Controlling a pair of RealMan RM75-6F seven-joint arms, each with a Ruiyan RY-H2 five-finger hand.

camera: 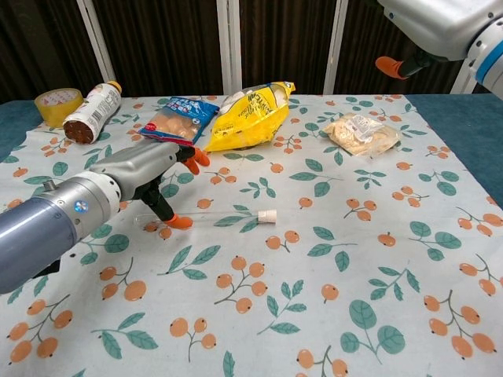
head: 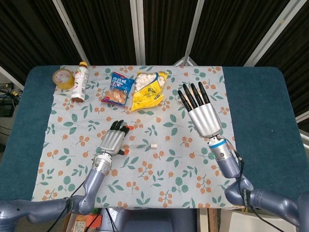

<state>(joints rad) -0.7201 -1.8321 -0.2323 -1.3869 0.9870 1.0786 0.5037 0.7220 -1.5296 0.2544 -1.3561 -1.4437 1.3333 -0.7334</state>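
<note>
1. We see a desk (head: 263, 111) with a dark teal top.
2. Over its middle lies a pale cloth (head: 169, 179) printed with orange fruit and green leaves.
3. Behind the desk hangs a dark ribbed wall (head: 101, 31), crossed by pale metal bars (head: 136, 29).
4. The light is even and casts soft shadows.

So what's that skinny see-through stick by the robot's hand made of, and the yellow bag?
The tube looks like clear glass or plastic: the cloth pattern shows through it, and it has a pale cap. It lies on the cloth beside the left hand. The yellow bag looks like glossy plastic film, crinkled, with shiny highlights.
</note>
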